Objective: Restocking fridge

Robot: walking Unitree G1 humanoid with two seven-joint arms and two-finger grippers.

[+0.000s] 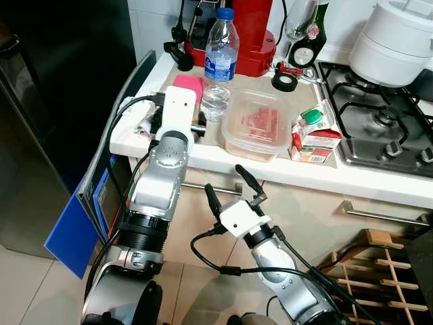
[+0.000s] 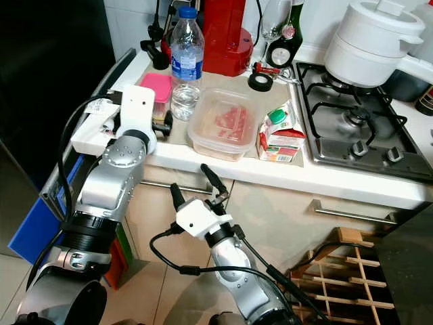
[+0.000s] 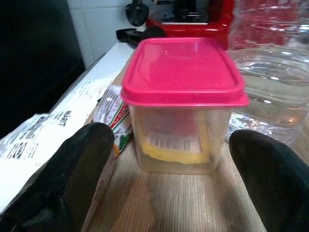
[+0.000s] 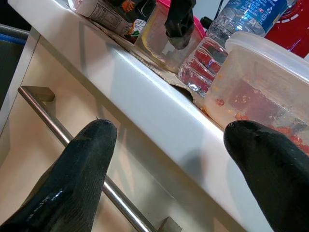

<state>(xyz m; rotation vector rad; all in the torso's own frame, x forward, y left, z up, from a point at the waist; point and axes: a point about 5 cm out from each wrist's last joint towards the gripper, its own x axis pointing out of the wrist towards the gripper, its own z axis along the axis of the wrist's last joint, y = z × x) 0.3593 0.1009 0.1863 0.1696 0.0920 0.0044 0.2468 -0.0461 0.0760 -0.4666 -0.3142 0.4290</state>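
A small clear tub with a pink lid (image 3: pixel 181 72) stands on the white counter (image 1: pixel 318 175), beside a water bottle (image 1: pixel 220 57). My left gripper (image 3: pixel 171 142) is open just in front of the tub, one finger to each side and not touching it. To the right lie a clear tub of red food (image 1: pixel 256 125) and a small carton with a green cap (image 1: pixel 314 132). My right gripper (image 1: pixel 224 181) is open below the counter's edge, in front of the cabinet, holding nothing. A dark fridge (image 1: pixel 40 101) stands at the left.
A gas hob (image 1: pixel 385 128) with a white pot (image 1: pixel 396 40) is at the right. A red appliance (image 1: pixel 254 34) stands at the back. A blue board (image 1: pixel 74 223) leans between fridge and cabinet. A wooden rack (image 1: pixel 379 271) sits on the floor below a drawer handle (image 1: pixel 382 215).
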